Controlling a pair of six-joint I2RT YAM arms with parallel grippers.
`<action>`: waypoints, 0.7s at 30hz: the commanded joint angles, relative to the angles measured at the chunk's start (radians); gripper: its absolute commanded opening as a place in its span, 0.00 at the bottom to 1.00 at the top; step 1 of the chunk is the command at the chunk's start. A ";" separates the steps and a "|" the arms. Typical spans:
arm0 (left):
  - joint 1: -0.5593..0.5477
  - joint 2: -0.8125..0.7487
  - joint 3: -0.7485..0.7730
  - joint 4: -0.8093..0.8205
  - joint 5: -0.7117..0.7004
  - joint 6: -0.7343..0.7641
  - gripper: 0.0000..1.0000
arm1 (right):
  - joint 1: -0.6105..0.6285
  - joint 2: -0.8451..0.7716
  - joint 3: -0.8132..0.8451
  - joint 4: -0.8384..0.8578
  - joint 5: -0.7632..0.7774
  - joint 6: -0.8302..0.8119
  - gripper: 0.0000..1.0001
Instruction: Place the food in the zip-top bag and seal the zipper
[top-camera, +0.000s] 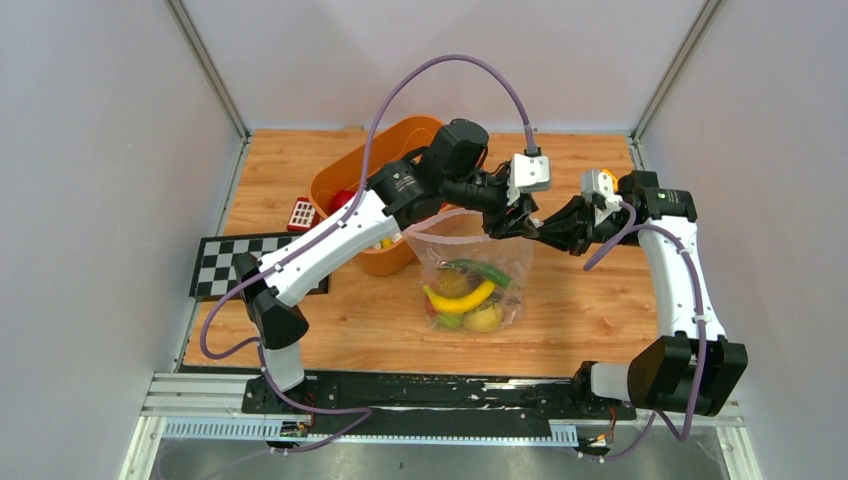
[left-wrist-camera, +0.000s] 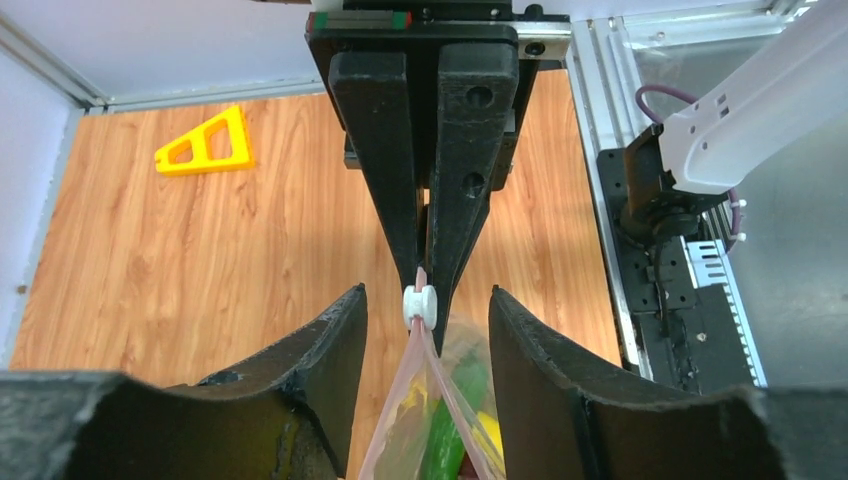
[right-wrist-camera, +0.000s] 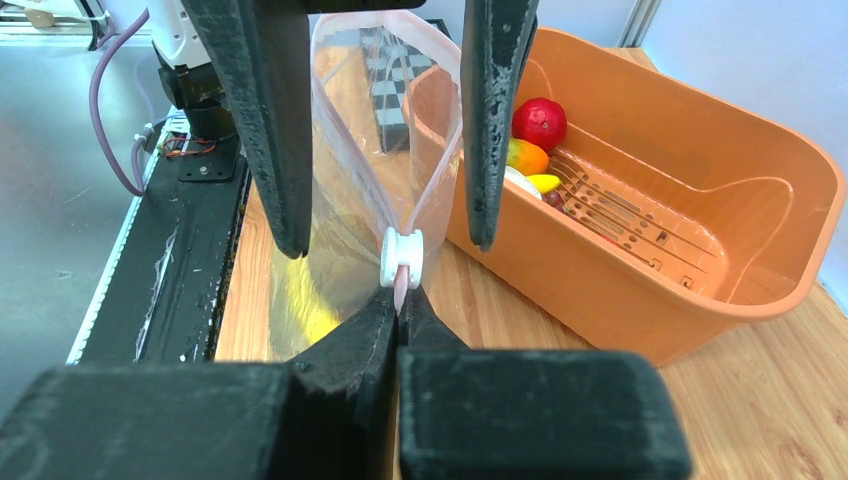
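Observation:
The zip-top bag (top-camera: 470, 275) hangs upright at the table's middle, holding a banana (top-camera: 460, 298), a lemon (top-camera: 483, 318) and green pieces (top-camera: 490, 272). My right gripper (right-wrist-camera: 402, 300) is shut on the end of the pinkish zipper (right-wrist-camera: 425, 195), just behind a white slider (right-wrist-camera: 401, 258). My left gripper (left-wrist-camera: 428, 330) is open, one finger on each side of the slider (left-wrist-camera: 420, 305), not touching it. The two zipper strips spread apart from the slider, so the mouth stands open. More food lies in the orange basket (right-wrist-camera: 700, 290): a red fruit (right-wrist-camera: 539, 122) and a mango (right-wrist-camera: 525, 157).
The orange basket (top-camera: 350, 175) stands behind and left of the bag, under my left arm. A checkerboard (top-camera: 225, 262) and a small red-and-white block (top-camera: 301, 213) lie at the left. A yellow triangle (left-wrist-camera: 205, 145) lies on the wood. Metal rails (top-camera: 400, 400) run along the near edge.

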 joint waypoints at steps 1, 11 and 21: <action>-0.005 -0.001 0.050 -0.033 -0.011 0.013 0.55 | 0.004 -0.003 0.032 -0.009 -0.060 0.005 0.00; -0.015 0.055 0.127 -0.089 -0.024 0.004 0.50 | 0.004 -0.017 0.019 -0.009 -0.069 -0.017 0.00; -0.014 0.093 0.174 -0.180 -0.023 0.028 0.30 | 0.005 -0.013 0.015 -0.009 -0.071 -0.024 0.00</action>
